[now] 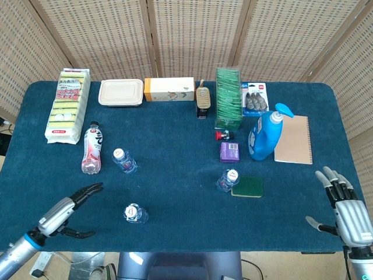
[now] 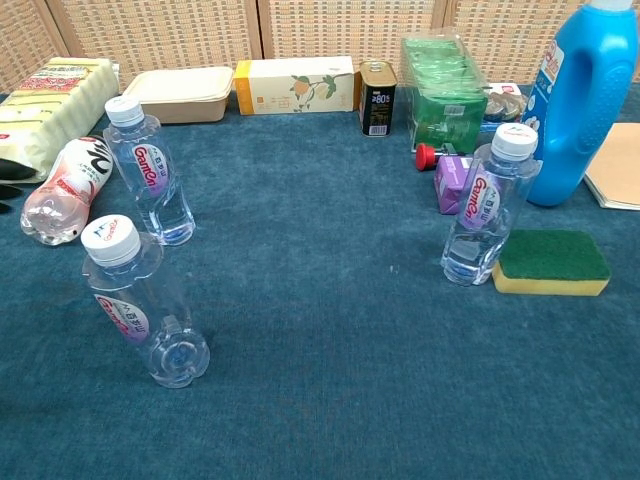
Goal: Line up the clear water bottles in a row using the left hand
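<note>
Three clear water bottles with white caps stand upright on the blue table. One bottle [image 1: 135, 213] [image 2: 140, 302] is near the front left, a second bottle [image 1: 124, 160] [image 2: 150, 173] stands behind it, and a third bottle [image 1: 228, 179] [image 2: 489, 205] is right of centre beside a green sponge [image 1: 248, 186]. My left hand [image 1: 65, 211] hovers over the front left of the table, left of the nearest bottle, fingers spread and holding nothing; its dark fingertips [image 2: 12, 174] show at the chest view's left edge. My right hand [image 1: 344, 211] stays open at the front right corner.
A pink-labelled bottle [image 1: 91, 149] lies on its side at the left. Along the back stand a sponge pack [image 1: 69, 105], a lunch box [image 1: 120, 92], a carton [image 1: 169, 89], a can [image 1: 202, 98] and a green packet [image 1: 229, 98]. A blue detergent bottle [image 1: 265, 134], notebook [image 1: 294, 140] and purple box [image 1: 229, 151] are at right.
</note>
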`<move>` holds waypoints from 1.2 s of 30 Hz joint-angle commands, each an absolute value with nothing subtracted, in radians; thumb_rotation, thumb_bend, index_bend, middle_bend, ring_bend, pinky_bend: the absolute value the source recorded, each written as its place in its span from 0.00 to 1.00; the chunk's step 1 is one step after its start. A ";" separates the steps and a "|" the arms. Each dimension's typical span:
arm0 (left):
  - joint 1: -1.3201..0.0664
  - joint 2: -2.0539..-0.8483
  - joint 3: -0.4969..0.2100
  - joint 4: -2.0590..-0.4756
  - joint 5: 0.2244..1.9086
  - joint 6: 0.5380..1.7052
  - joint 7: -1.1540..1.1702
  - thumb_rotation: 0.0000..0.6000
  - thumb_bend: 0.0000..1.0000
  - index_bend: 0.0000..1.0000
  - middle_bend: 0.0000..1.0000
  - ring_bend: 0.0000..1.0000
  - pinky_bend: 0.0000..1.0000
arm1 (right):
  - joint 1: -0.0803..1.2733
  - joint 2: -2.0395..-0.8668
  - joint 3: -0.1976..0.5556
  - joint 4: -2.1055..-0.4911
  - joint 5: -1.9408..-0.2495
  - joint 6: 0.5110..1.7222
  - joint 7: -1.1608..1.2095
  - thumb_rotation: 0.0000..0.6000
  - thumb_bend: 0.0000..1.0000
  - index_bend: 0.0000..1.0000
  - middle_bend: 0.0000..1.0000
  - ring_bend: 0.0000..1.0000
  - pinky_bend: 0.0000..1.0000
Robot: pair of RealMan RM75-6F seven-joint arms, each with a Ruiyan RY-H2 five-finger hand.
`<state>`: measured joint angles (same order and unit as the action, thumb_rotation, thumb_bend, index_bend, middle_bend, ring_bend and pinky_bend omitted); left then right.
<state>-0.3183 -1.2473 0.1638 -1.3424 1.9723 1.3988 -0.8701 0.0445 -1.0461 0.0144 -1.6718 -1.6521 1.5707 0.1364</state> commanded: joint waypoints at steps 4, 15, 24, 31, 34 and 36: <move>-0.411 -1.369 0.174 -1.295 1.982 1.343 -0.972 1.00 0.14 0.00 0.00 0.00 0.05 | 0.045 -1.042 0.015 -1.670 -1.651 1.571 0.152 1.00 0.03 0.00 0.00 0.00 0.00; -0.493 -1.543 0.106 -1.312 1.833 1.207 -0.928 1.00 0.16 0.00 0.00 0.00 0.06 | 0.048 -1.029 0.015 -1.662 -1.650 1.570 0.202 1.00 0.03 0.01 0.00 0.00 0.00; -0.483 -1.624 0.056 -1.369 1.702 1.160 -0.723 1.00 0.29 0.40 0.38 0.31 0.48 | 0.049 -1.023 0.015 -1.654 -1.650 1.572 0.238 1.00 0.03 0.01 0.00 0.00 0.00; -0.483 -1.636 0.041 -1.411 1.674 1.178 -0.653 1.00 0.29 0.54 0.49 0.38 0.50 | 0.049 -1.019 0.015 -1.654 -1.651 1.574 0.254 1.00 0.03 0.01 0.00 0.00 0.00; -0.490 -1.637 0.019 -1.423 1.662 1.191 -0.645 1.00 0.29 0.54 0.49 0.38 0.50 | 0.048 -1.018 0.015 -1.653 -1.651 1.576 0.259 1.00 0.03 0.01 0.00 0.00 0.00; -0.498 -1.637 -0.001 -1.427 1.653 1.198 -0.634 1.00 0.29 0.54 0.49 0.38 0.50 | 0.047 -1.017 0.014 -1.652 -1.652 1.578 0.261 1.00 0.03 0.01 0.00 0.00 0.00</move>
